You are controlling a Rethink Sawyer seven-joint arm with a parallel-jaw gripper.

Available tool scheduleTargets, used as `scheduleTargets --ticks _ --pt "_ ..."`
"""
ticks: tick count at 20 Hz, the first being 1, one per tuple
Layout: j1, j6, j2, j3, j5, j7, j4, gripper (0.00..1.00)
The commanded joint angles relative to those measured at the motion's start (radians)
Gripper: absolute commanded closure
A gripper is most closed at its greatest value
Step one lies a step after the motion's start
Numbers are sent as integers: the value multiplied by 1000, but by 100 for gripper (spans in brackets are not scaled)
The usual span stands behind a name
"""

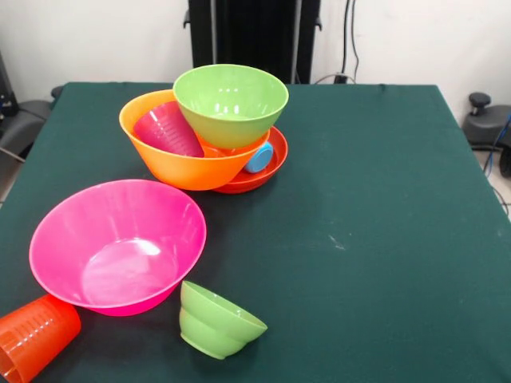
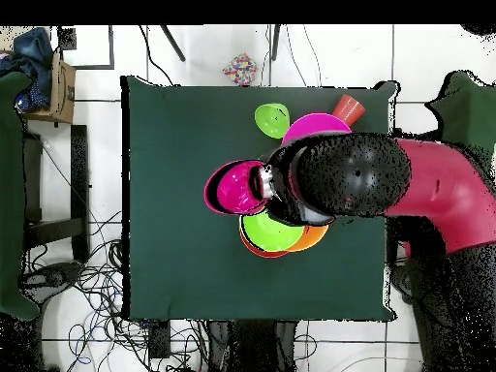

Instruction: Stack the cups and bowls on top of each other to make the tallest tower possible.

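Note:
The tower stands at the table's far middle: a shallow red-orange bowl (image 1: 270, 163) as base, a large orange bowl (image 1: 180, 163) leaning in it, and a medium lime green bowl (image 1: 230, 100) on top. A dark pink ribbed cup (image 1: 168, 129) lies inside the orange bowl. A blue cup (image 1: 259, 158) lies in the base bowl. The large pink bowl (image 1: 118, 243), a small lime green bowl (image 1: 215, 321) and an orange cup (image 1: 33, 337) lie at the near left. In the overhead view my gripper (image 2: 260, 184) is high above the table and holds a small crimson bowl (image 2: 235, 190). The front view does not show it.
The dark green table (image 1: 375, 239) fills the front view. The robot's black pedestal (image 1: 254, 36) stands behind the tower. In the overhead view the red arm (image 2: 436, 189) covers part of the tower (image 2: 271, 232) and the pink bowl (image 2: 315, 126).

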Motion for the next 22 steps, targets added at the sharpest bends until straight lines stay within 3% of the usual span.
scheduleTargets --ticks 1,8,22 --pt "-24 -28 50 98 -116 -291 161 100" --pt "-68 -97 98 144 -221 -293 210 100" --pt "-97 -178 210 165 -385 -246 223 100"
